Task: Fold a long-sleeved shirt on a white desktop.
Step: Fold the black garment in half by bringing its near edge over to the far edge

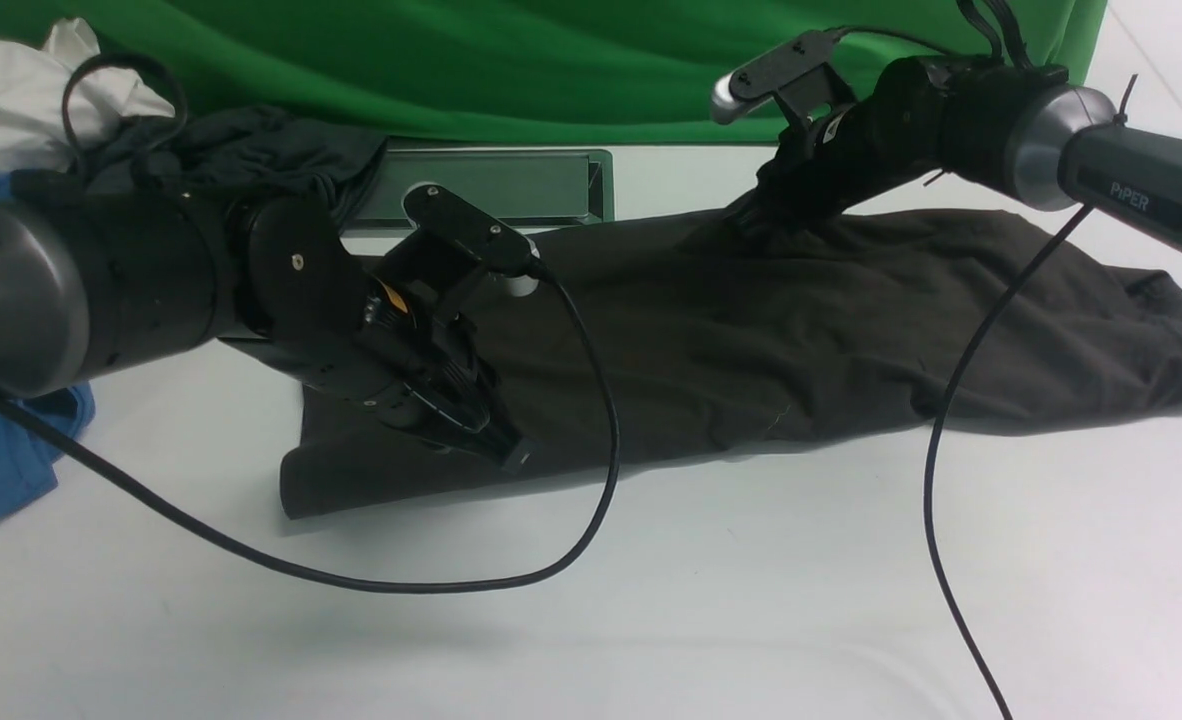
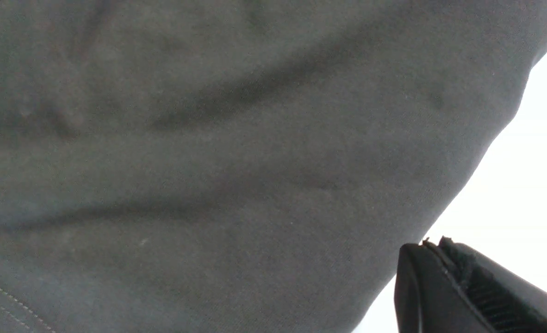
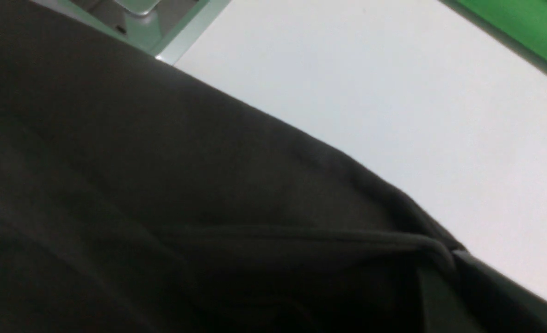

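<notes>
- While its jaws are pressed fully together, the left pincer [image 1: 507, 452] hangs tip-down above the long-sleeved shirt [image 1: 751, 340], close to the cloth's near hem. Whether any fabric is caught between the jaws cannot be told.
- Seen from the left wrist, that pincer's fingertips [image 2: 421, 286] meet with no gap. Dark cloth fills the frame on one side of them, with bare white surface on the other.
- Across the garment, the right pincer [image 1: 748, 215] is clamped on the shirt's far edge, where a small peak of cloth rises into it.
- From the right wrist, a ridge of gathered fabric runs straight into the closed finger [image 3: 435, 300].
- Between the two pincers the shirt lies spread and rumpled on the white desktop [image 1: 651, 640]. It runs on past the right pincer to the robot's right, where it bunches.
- Just below the left pincer a black cable [image 1: 591, 500] loops over bare desktop.
- Just beyond the left pincer sits a grey recessed panel [image 1: 491, 185].
- Farther out on that pincer's left lie a dark garment [image 1: 251, 150], a white cloth [image 1: 1, 100] and a blue garment [image 1: 1, 460].
- Behind both pincers hangs a green backdrop [image 1: 511, 70].
</notes>
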You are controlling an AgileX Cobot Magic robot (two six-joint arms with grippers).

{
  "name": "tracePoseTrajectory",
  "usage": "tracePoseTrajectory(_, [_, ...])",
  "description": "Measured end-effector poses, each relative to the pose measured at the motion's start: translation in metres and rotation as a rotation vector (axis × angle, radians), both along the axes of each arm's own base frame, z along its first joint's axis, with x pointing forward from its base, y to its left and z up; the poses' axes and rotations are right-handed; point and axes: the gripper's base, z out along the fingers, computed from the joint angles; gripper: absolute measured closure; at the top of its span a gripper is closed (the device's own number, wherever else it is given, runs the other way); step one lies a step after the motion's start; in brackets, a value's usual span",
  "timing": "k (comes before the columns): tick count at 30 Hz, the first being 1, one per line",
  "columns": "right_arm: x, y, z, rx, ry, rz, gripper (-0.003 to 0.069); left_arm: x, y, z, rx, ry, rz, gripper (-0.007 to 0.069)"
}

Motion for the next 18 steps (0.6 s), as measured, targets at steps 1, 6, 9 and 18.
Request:
tracePoseTrajectory(1, [0.000, 0.000, 0.000, -0.002, -0.003, 0.004, 0.0629, 0.000, 0.000, 0.000, 0.000, 0.000, 0.000, 0.0608])
tracePoseTrajectory(6, [0.006, 0.002, 0.010, 0.006, -0.070, 0.010, 0.0629, 0.000, 0.000, 0.000, 0.000, 0.000, 0.000, 0.0608])
tracePoseTrajectory(9, [0.008, 0.002, 0.014, 0.014, -0.095, 0.007, 0.0629, 0.000, 0.000, 0.000, 0.001, 0.001, -0.001, 0.0608])
tracePoseTrajectory(18, [0.015, -0.001, 0.010, 0.033, -0.150, -0.015, 0.0629, -0.002, 0.001, -0.001, 0.013, 0.020, -0.010, 0.0608])
